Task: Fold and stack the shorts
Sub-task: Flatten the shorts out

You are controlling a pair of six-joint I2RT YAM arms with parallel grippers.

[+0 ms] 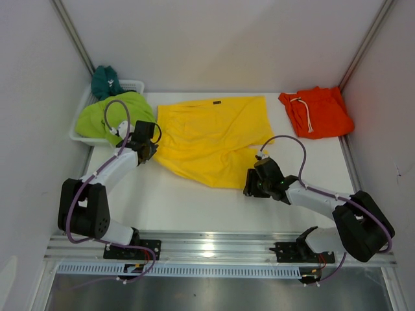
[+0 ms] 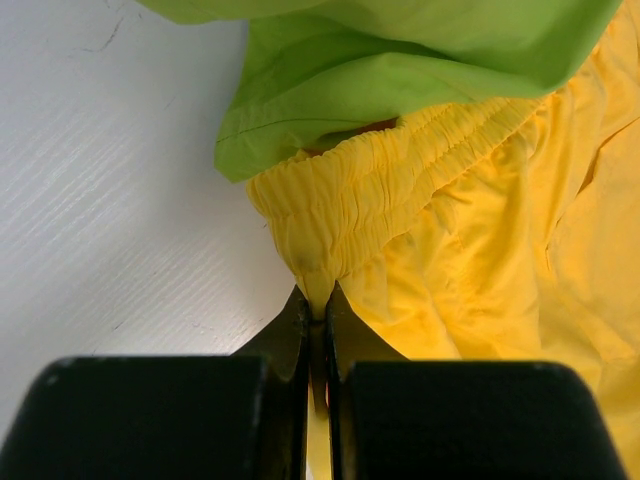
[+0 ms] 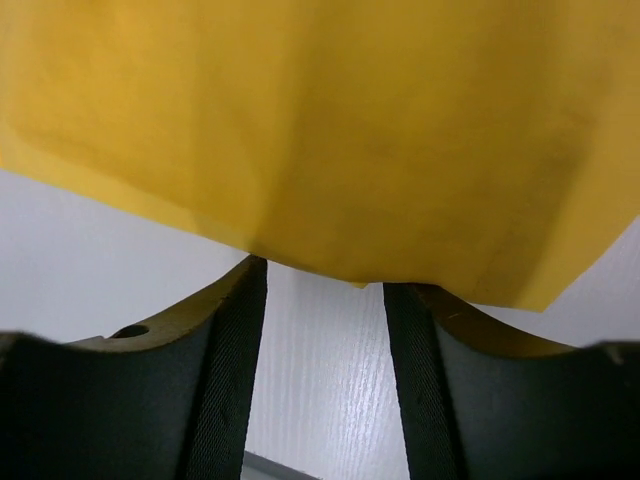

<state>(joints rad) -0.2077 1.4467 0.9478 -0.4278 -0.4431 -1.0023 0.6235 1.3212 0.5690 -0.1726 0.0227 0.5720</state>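
The yellow shorts (image 1: 214,136) lie spread flat mid-table, with a small dark label at the far edge. My left gripper (image 1: 148,154) is shut on the left corner of their gathered waistband (image 2: 330,215), pinched between the jaws (image 2: 318,310). My right gripper (image 1: 248,184) stands open at the near right hem. In the right wrist view the yellow cloth (image 3: 320,130) covers the fingertips (image 3: 325,275), and bare table shows between the jaws. The orange shorts (image 1: 318,111), with a white drawstring, lie folded at the back right. The lime-green shorts (image 1: 110,116) overlap the yellow waistband (image 2: 400,60).
A white basket (image 1: 133,84) stands at the back left with the teal shorts (image 1: 104,81) in it and the lime-green pair draped over its near rim. White walls close in the table on three sides. A metal rail (image 1: 214,243) runs along the near edge.
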